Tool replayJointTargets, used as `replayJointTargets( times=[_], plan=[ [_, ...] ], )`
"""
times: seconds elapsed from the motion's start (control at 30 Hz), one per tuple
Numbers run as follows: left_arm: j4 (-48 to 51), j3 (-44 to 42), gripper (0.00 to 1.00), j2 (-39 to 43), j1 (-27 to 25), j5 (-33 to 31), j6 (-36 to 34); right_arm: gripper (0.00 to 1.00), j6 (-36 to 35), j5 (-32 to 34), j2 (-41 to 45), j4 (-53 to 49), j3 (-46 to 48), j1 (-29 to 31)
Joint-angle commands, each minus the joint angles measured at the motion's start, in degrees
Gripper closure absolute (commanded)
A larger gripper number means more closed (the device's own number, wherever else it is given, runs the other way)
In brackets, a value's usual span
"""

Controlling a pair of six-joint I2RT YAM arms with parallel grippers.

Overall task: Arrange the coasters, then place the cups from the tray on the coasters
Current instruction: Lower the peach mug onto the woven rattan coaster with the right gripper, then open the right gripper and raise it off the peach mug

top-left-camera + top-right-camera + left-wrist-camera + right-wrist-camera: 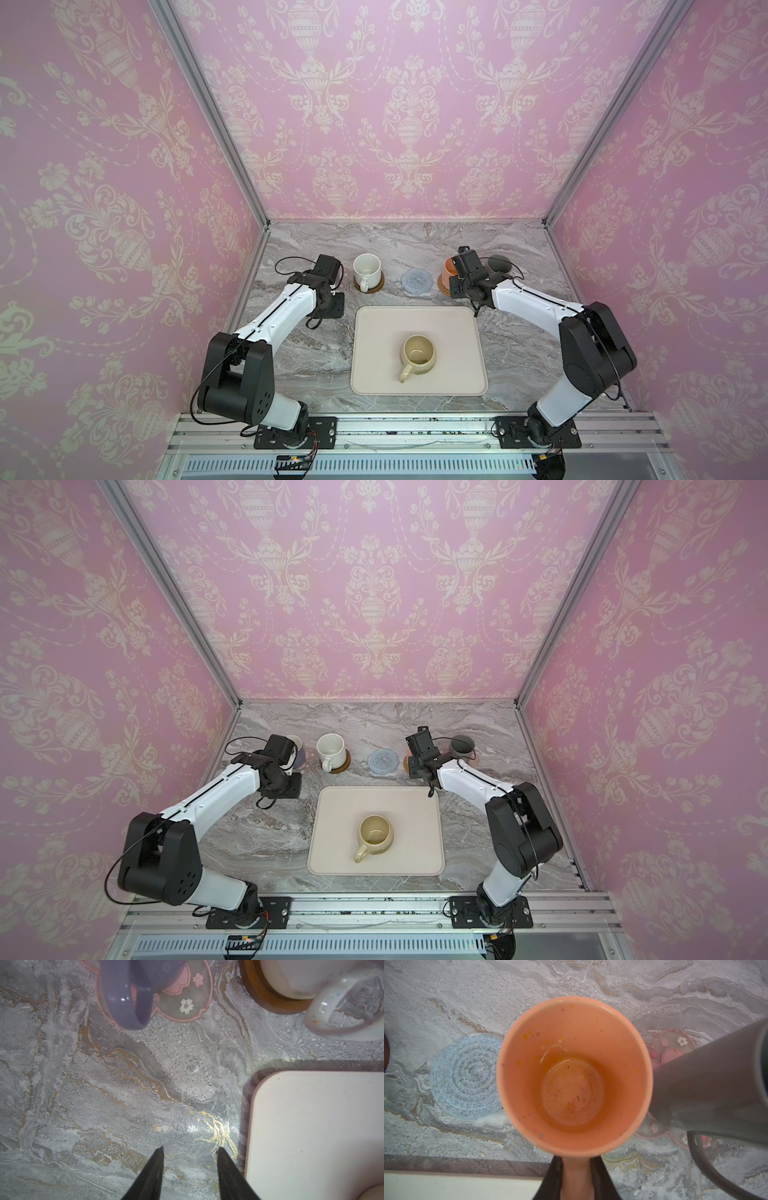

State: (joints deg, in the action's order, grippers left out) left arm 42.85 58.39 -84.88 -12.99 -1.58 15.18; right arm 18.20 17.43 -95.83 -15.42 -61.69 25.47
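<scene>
My right gripper is shut on the handle of the peach-orange cup, which is over the woven rattan coaster; I cannot tell if they touch. The tall grey cup stands on a pink flower coaster. The blue-grey crocheted coaster lies bare. A white cup sits on the brown wooden coaster. The lavender cup rests on the other pink flower coaster. My left gripper hangs open over bare marble. The cream-yellow cup stands on the tray.
The coasters form a row along the back of the marble table, behind the tray. The tray's corner lies close beside my left gripper. Pink walls with metal posts close in the left, right and back.
</scene>
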Motion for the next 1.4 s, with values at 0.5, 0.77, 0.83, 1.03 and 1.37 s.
replayJointTargets(
  times=[0.5,0.77,0.83,1.03,1.37],
  plan=[
    [-0.8,1.8,0.55,-2.2,-0.8,1.9,1.6,1.0,3.5,1.7,1.4,4.0,2.2,0.4],
    [-0.7,2.0,0.55,-1.9,-1.2,1.8,1.7,1.0,4.3,0.5,3.2,3.1,4.9,1.2],
    [-0.5,2.0,0.55,-1.8,-1.2,1.8,1.7,1.0,4.5,0.6,3.9,2.7,5.3,1.4],
    [-0.2,1.9,0.55,-1.1,-1.6,1.8,1.9,1.0,4.3,0.7,5.1,1.9,5.8,1.5],
    [0.6,1.5,0.55,0.4,-1.9,1.3,1.7,1.0,3.8,1.0,0.7,1.4,3.2,1.4]
  ],
)
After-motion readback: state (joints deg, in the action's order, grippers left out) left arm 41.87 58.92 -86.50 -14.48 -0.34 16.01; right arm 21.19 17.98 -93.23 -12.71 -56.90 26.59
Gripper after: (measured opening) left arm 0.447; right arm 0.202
